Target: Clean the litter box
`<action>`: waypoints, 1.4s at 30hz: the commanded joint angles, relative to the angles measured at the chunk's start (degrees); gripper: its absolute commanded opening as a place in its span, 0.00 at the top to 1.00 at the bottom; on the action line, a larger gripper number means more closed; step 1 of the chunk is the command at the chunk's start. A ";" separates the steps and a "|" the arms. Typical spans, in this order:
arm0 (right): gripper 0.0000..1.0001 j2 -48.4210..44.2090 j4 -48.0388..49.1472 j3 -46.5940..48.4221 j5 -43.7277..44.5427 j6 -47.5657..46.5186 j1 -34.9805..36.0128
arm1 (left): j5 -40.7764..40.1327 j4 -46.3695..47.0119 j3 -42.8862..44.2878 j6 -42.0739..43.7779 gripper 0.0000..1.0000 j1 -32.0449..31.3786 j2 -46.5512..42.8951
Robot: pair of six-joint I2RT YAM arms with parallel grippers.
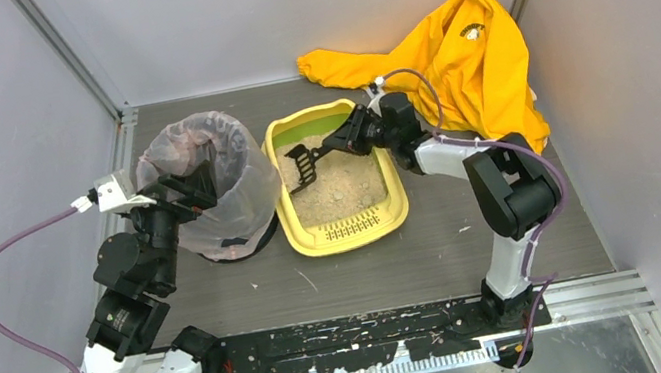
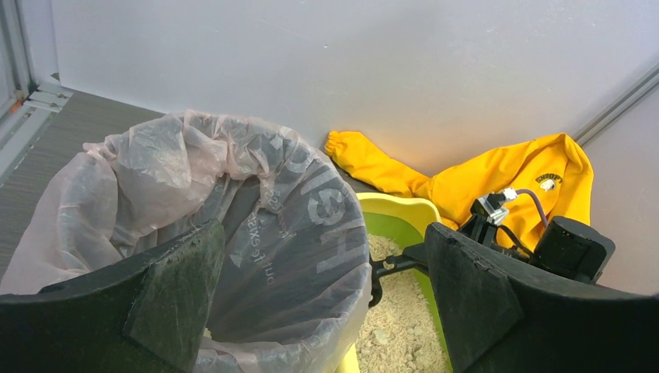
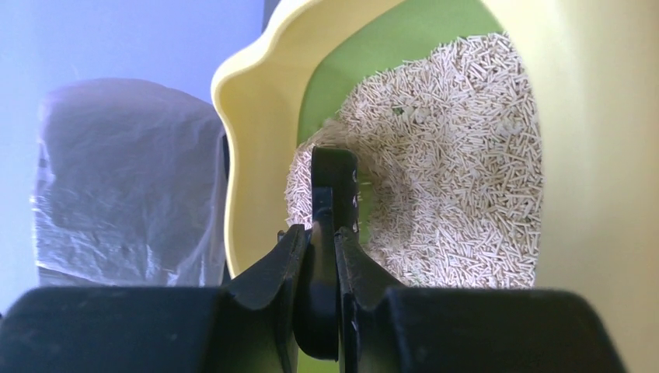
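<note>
The litter box (image 1: 354, 231) is a yellow tray with a green inner wall and beige litter, at mid-table. It also shows in the left wrist view (image 2: 396, 207) and the right wrist view (image 3: 249, 124). My right gripper (image 1: 350, 134) is shut on the handle of the small black slotted scoop (image 1: 303, 165), whose head is over the litter at the tray's back left. In the right wrist view the scoop (image 3: 334, 179) stands edge-on between my gripper's (image 3: 322, 242) fingers. My left gripper (image 1: 196, 183) is open and empty, its jaws wide apart above the bin.
The round bin (image 1: 207, 167) lined with a translucent bag stands just left of the tray, touching it; it also shows in the left wrist view (image 2: 194, 194). A yellow garment (image 1: 471, 51) lies at the back right against the walls. Grey walls enclose three sides.
</note>
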 commanded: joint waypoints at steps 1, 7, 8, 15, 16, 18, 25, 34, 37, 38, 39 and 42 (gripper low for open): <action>0.99 -4.07 5.31 0.13 -4.11 4.46 -1.34 | 0.67 1.56 0.46 0.28 0.00 -0.13 -0.47; 0.99 -8.85 -0.55 -0.22 -2.56 0.06 -2.56 | 1.30 1.67 0.55 0.11 0.00 -0.13 -0.57; 0.99 -9.40 -0.93 -0.50 -2.41 -0.23 -2.82 | 1.41 1.65 0.55 0.03 0.00 -0.15 -0.55; 0.99 -13.23 -2.68 -3.03 -1.83 -1.61 -5.26 | 2.03 1.93 0.55 -0.24 0.00 -0.15 -0.14; 0.99 -13.64 -3.02 -3.39 -1.78 -1.87 -5.54 | 2.24 1.86 0.55 -0.24 0.00 -0.16 -0.05; 0.99 -14.39 -3.80 -3.99 -1.53 -2.67 -6.05 | 2.49 1.86 0.68 -0.30 0.00 -0.15 -0.05; 0.99 -17.31 -3.24 -7.46 -2.07 -2.47 -8.08 | 2.59 1.71 0.59 -0.36 0.00 -0.16 -0.31; 0.99 -19.20 11.53 -15.12 -10.55 9.00 -16.22 | 3.17 1.83 0.71 -0.76 0.00 -0.15 0.20; 0.99 -19.52 14.95 -17.64 -12.57 12.46 -18.67 | 3.38 1.82 0.81 -0.84 0.00 -0.14 0.26; 0.99 -19.40 18.15 -18.98 -13.41 14.43 -19.72 | 3.44 1.66 0.92 -0.85 0.00 -0.16 0.28; 0.99 -19.15 21.36 -20.54 -14.06 16.83 -20.67 | 3.62 1.38 1.04 -0.86 0.00 -0.15 0.33; 0.99 -17.28 32.53 -24.05 -15.75 23.29 -22.15 | 3.98 1.07 1.22 -1.07 0.00 -0.09 0.52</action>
